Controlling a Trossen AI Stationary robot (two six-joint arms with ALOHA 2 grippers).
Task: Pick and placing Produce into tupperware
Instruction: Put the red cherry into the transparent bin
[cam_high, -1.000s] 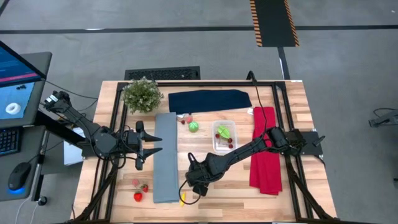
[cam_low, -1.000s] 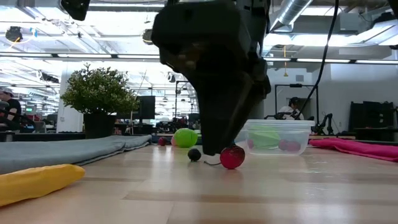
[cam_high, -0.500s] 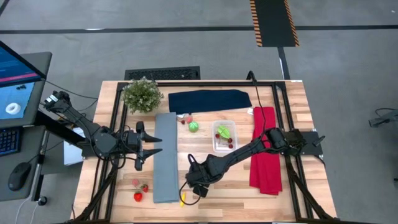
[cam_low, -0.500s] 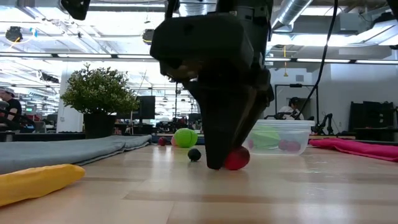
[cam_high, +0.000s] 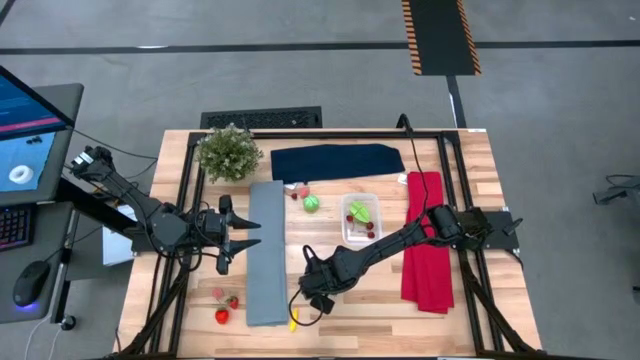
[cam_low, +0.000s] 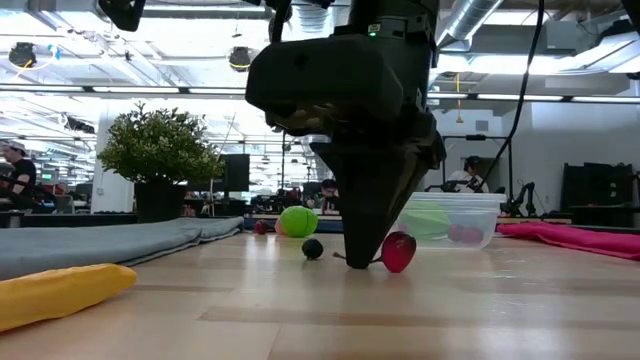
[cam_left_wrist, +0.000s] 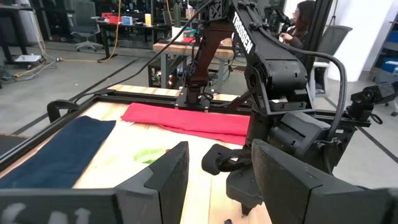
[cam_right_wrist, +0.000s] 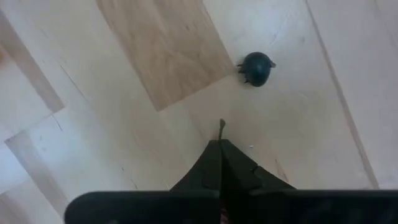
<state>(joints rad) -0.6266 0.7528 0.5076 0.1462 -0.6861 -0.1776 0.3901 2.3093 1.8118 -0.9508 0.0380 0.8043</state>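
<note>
The high view is the only one covering the whole table (cam_high: 470, 200). At far left, the left gripper (cam_high: 255, 235) waits above the grey cloth (cam_high: 266, 252), its fingers parted with nothing between them. Below it, near the front edge, lie strawberry-like pieces (cam_high: 222, 316). The potted plant (cam_high: 229, 152) stands at the back left, with the navy cloth (cam_high: 337, 161) beside it. A lime-green piece (cam_high: 311, 203) lies in the middle, close beside a pink piece and a dark red one. The tupperware (cam_high: 360, 220) sits right of it, holding green and dark red produce. The red cloth (cam_high: 425, 255) lies at far right.

The right gripper (cam_high: 318, 300) is at table level, front of centre, between the grey cloth and the tupperware. From above, its body hides whatever lies under it.

The low view supplies that detail: the right gripper's fingers meet in a point at the wood, with a red cherry (cam_low: 398, 252) just beside the tip (contact cannot be confirmed). A small dark piece (cam_low: 313, 249) lies to its left, and the yellow piece (cam_low: 60, 291) lies at the far left, cut off by the frame.

The right wrist view shows the fingers (cam_right_wrist: 214, 168) pressed together with a thin stem protruding from between them; the cherry itself is hidden there. The dark piece (cam_right_wrist: 256, 68) lies apart.

The left wrist view shows the right arm (cam_left_wrist: 273, 81), its fingertips near the bottom edge.
</note>
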